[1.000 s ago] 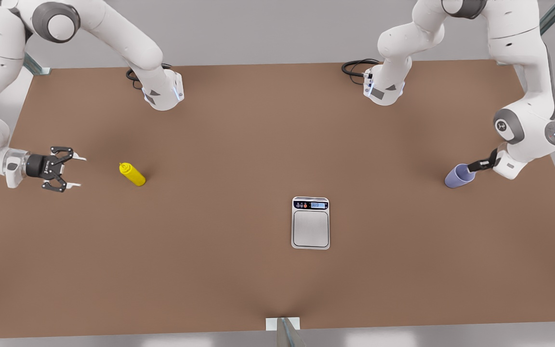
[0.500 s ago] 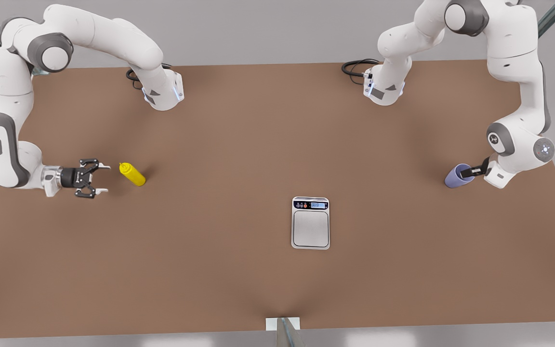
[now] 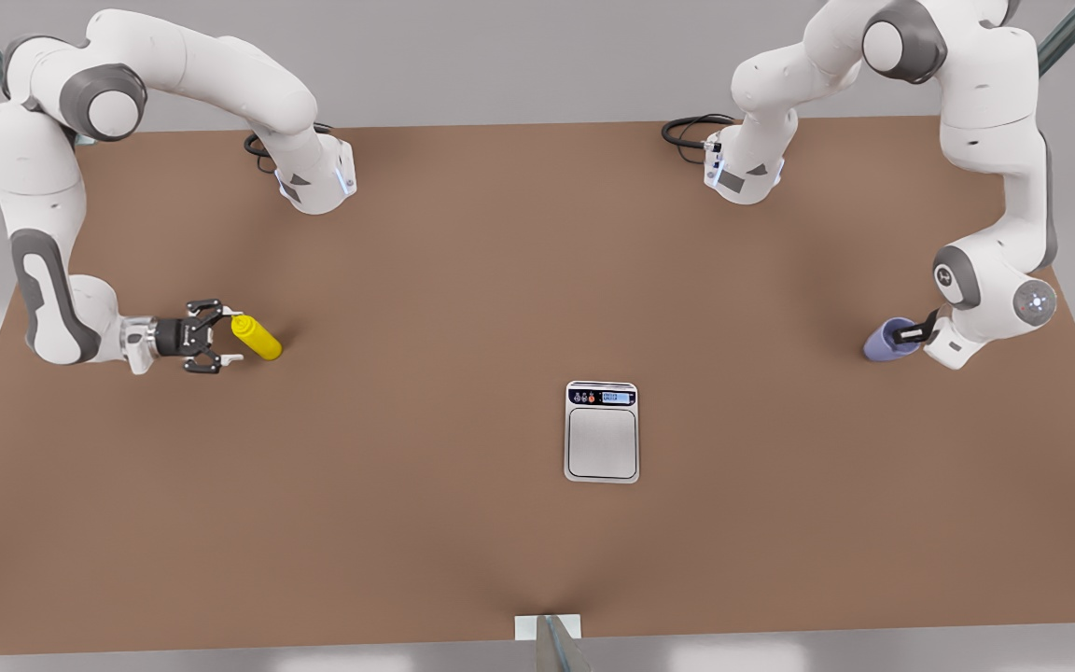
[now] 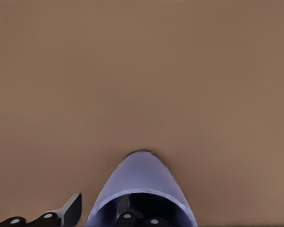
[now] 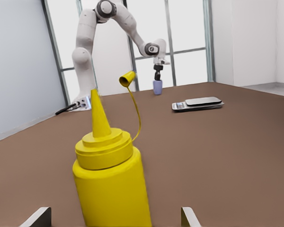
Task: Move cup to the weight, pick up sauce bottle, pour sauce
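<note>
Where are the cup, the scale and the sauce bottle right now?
cup point(image 3: 881, 342): front view, on its lavender side wall.
scale point(image 3: 602, 445): front view, middle of its weighing plate.
sauce bottle point(image 5: 112, 189): right wrist view, on its yellow body.

Cup point(image 4: 141, 182) rim and left gripper point(image 4: 97, 215) fingers cut off by the left wrist view's edge. Sauce bottle point(image 5: 111, 187) base cropped in the right wrist view. Weight point(image 3: 602, 431) display markings too small to read.

R pincer point(image 3: 231, 336) open at sauce bottle point(image 3: 258, 338); L pincer point(image 3: 914, 331) on cup point(image 3: 883, 342)
</note>
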You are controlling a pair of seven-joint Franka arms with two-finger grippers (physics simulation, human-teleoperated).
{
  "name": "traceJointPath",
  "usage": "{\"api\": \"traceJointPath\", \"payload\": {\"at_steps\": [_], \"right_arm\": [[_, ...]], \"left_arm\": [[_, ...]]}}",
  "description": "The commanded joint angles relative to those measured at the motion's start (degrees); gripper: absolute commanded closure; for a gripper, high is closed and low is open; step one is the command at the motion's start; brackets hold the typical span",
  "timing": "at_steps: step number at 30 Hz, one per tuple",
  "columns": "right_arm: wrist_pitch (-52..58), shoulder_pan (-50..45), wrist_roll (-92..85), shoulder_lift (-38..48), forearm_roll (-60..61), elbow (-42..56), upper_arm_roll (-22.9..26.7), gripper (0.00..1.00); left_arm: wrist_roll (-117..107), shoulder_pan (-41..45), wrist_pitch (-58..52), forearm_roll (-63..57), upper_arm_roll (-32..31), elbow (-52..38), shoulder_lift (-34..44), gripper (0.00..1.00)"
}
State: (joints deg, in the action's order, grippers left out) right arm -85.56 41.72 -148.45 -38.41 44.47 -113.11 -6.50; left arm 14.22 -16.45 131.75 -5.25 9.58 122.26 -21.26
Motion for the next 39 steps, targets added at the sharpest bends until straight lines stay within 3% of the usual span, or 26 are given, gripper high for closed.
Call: {"api": "traceJointPath", "payload": {"at_steps": [1, 21, 22, 23, 28, 34, 39], "right_arm": [[0.0, -0.1, 0.0, 0.0, 0.0, 0.0, 0.0, 0.0], [-3.6, -4.0, 0.0, 0.0, 2.8, -3.3, -0.4, 0.0], [-4.3, -4.0, 0.0, -0.1, 2.8, -3.3, -0.4, 0.32], [-4.3, -4.1, 0.0, 0.0, 2.7, -3.3, -0.3, 0.43], [-4.3, -4.0, 0.2, -0.1, 2.7, -3.2, -0.3, 0.54], [-3.7, -5.2, 1.6, 0.3, 2.5, -1.3, -0.7, 0.55], [-4.2, -12.0, 16.6, 2.3, 2.6, 6.1, -4.6, 0.54]], "left_arm": [[0.0, 0.0, 0.0, 3.8, -0.1, 0.0, -0.1, 0.7], [-0.1, 1.8, -0.4, 3.8, -1.1, -1.8, 1.9, 0.75], [0.0, 2.2, -0.8, 3.8, -1.5, -1.8, 3.6, 0.75], [0.0, 2.8, -1.1, 4.6, -2.5, -1.8, 4.6, 0.75], [-0.2, 4.2, -1.1, 14.2, -14.9, -8.9, 4.1, 0.75], [-2.9, 4.7, -1.1, 15.0, -28.4, -17.2, -2.0, 0.75], [-26.4, 19.3, -1.1, 10.1, -28.3, -26.0, -7.7, 0.75]]}}
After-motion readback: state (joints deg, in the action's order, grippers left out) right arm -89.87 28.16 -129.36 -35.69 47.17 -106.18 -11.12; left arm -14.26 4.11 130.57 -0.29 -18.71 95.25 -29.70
